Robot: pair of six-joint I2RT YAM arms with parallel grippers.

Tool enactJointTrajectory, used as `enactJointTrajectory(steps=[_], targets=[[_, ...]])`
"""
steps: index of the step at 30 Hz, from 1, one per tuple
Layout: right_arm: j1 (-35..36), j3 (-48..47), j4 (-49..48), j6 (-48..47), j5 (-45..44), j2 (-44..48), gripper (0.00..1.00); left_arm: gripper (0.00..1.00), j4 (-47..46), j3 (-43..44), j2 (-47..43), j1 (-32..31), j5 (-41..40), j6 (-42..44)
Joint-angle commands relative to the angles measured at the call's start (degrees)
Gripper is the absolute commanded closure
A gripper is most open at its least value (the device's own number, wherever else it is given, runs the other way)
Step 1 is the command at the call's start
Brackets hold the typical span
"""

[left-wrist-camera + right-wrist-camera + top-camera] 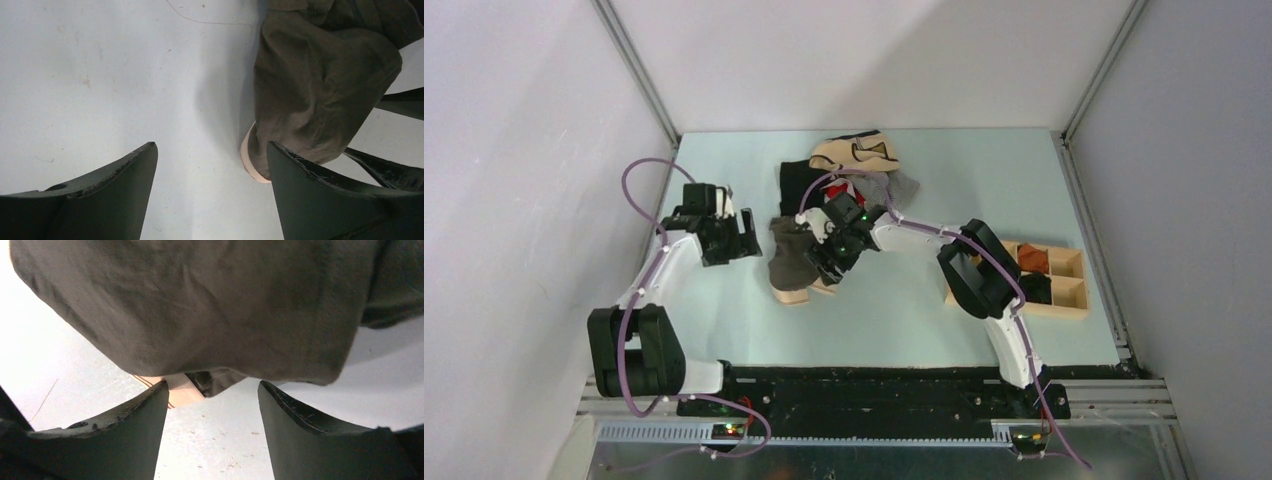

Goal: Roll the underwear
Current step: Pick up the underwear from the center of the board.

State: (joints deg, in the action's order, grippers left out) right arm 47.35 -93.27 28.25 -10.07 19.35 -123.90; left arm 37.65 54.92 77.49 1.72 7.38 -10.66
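The underwear (790, 258) lies bunched on the table, dark olive-brown with its cream waistband (791, 295) at the near end. My left gripper (746, 236) is open and empty just left of it. In the left wrist view the underwear (320, 75) sits at upper right, its waistband (248, 159) next to my right finger. My right gripper (822, 268) is open at the garment's right edge. In the right wrist view the fabric (200, 305) fills the top, and the waistband (181, 390) peeks out just beyond my open fingertips, which hold nothing.
A pile of other garments lies behind: a beige one with dark trim (856, 150), a black one (797, 180), a grey one (894, 186). A wooden tray (1074, 268) with rolled items stands at the right. White walls enclose the table.
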Motion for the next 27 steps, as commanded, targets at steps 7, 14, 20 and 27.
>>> enactJointTrajectory(steps=[7,14,20,27], targets=[[3.6,4.03,-1.68,-7.78,-7.58,-0.97,0.37,0.16,1.88,8.5,-0.37,0.28,0.58,-1.13],[3.6,8.89,-1.87,-10.32,-13.35,1.58,0.76,0.16,1.6,8.62,-1.89,0.23,0.43,-0.72],[2.06,9.54,-1.13,-19.03,-17.46,10.01,1.0,0.18,0.65,7.76,-2.89,0.28,1.88,0.55],[0.94,7.93,6.82,-47.75,-14.07,25.46,1.0,0.18,0.33,9.13,-3.24,1.11,4.91,1.88]])
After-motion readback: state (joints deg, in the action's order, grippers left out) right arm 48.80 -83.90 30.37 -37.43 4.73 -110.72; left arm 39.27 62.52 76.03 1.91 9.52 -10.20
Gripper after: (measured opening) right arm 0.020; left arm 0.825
